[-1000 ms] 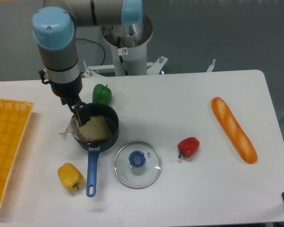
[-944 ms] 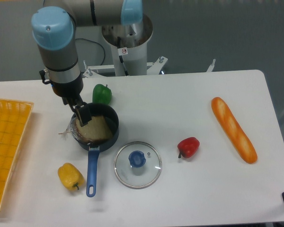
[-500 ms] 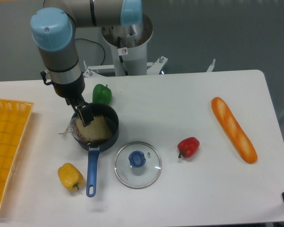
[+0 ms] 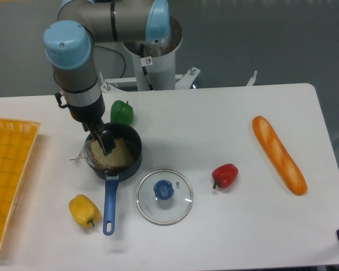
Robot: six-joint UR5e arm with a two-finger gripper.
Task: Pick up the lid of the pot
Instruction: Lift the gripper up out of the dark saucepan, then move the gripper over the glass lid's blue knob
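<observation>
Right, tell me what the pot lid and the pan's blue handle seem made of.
Pot lid: clear, glossy, most likely glass, since the table shows through; its thin, silvery rim looks like metal.
Blue handle: smooth, evenly coloured, probably plastic or silicone; the picture doesn't settle which.

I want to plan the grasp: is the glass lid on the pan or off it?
Off: the glass lid lies on the table beside the pan, blue knob up.

The pot lid (image 4: 164, 211) is a round, see-through disc with a thin greyish rim and a blue knob (image 4: 164, 189). It lies flat on the white table (image 4: 243, 231), knob upward, nearer the edge at the picture's bottom than the far edge.
</observation>
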